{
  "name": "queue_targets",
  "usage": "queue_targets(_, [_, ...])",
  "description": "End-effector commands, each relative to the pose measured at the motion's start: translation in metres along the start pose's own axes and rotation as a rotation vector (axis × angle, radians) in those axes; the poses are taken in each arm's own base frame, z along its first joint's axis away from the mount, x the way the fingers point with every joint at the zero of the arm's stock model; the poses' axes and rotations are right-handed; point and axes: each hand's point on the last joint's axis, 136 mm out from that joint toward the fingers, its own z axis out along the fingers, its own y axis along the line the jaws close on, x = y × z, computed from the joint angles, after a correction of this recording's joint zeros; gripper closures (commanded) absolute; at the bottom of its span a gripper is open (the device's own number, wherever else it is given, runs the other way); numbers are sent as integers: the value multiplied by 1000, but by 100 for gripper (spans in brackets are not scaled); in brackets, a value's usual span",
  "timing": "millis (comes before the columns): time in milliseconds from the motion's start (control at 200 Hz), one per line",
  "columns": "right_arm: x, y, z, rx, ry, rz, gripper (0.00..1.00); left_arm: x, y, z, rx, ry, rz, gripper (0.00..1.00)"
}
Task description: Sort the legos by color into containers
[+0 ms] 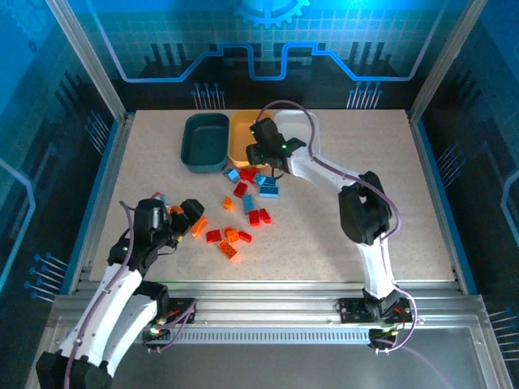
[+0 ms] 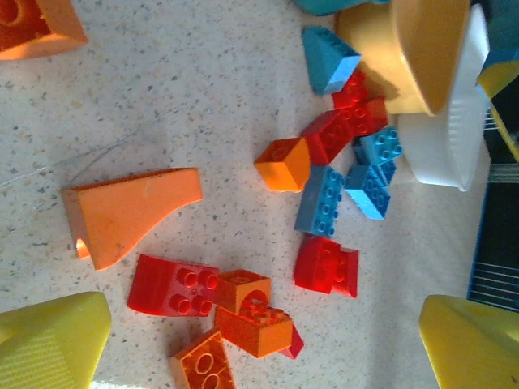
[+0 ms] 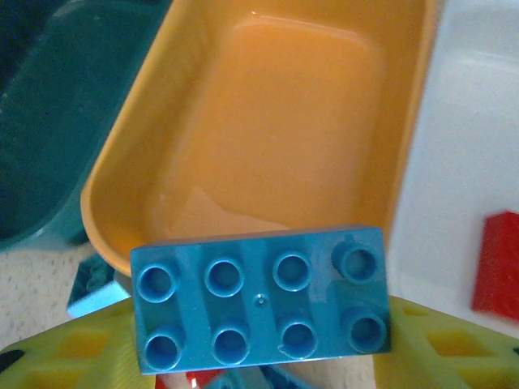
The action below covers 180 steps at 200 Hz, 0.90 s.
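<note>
My right jaws pinch a blue brick (image 3: pixel 259 300) over the near rim of the yellow tub (image 3: pixel 122 194). My left jaws hang spread over open bench (image 2: pixel 203 81).

Blue brick (image 3: pixel 259 300), yellow-orange tub (image 3: pixel 268 121)

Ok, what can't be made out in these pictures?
Top view: inside of the white tub, partly covered by the right gripper.
Right wrist view: red brick, cut off by the right edge.
Right wrist view: where the fingers meet the blue brick, hidden beneath it.
</note>
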Motion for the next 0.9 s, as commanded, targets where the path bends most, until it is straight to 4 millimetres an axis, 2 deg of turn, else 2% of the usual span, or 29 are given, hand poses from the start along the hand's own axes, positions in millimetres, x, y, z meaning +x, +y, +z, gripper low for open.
queue_targets(0, [1, -3, 20, -8, 41, -29, 49, -9, -6, -1, 10, -24, 16, 1])
queue_targets(90, [0, -2, 33, -15, 57, -39, 49, -11, -10, -2, 23, -35, 20, 1])
queue_targets(135, [-8, -2, 32, -15, 45, -40, 48, -13, -11, -3, 27, -39, 24, 1])
queue_targets(150, [-1, -2, 41, -11, 63, -44, 48, -13, -12, -3, 29, -40, 26, 1])
queue_targets(190, [-1, -2, 46, -16, 70, -44, 46, -14, -13, -4, 34, -44, 32, 1])
queue_targets(260, [-5, 0, 49, -24, 68, -47, 30, -15, -14, -4, 35, -50, 46, 1])
queue_targets(315, [-11, 2, 46, -31, 60, -56, 24, -16, -13, -2, 29, -50, 55, 1])
queue_targets(450, [-31, 7, 22, -53, 7, -56, 18, -19, 0, 5, -43, -59, 45, 1])
queue_targets(480, [-30, 7, 22, -54, 10, -57, 18, -20, 4, 7, -69, -59, 36, 1])
queue_targets(500, [-41, 7, 7, -61, -17, -53, 18, -22, 9, 9, -93, -63, 26, 1])
queue_targets(590, [-45, 5, -21, -57, -40, -43, 18, -24, 19, 17, -172, -52, 8, 1])
queue_targets(685, [-32, 5, -51, -73, -56, -27, 17, -23, 29, 29, -250, -8, 17, 2])
queue_targets(815, [13, -8, -78, -78, -29, 32, 16, -23, 38, 48, -317, 48, 73, 4])
queue_targets(895, [38, -13, -91, -102, -11, 57, 16, -22, 36, 58, -341, 90, 142, 9])
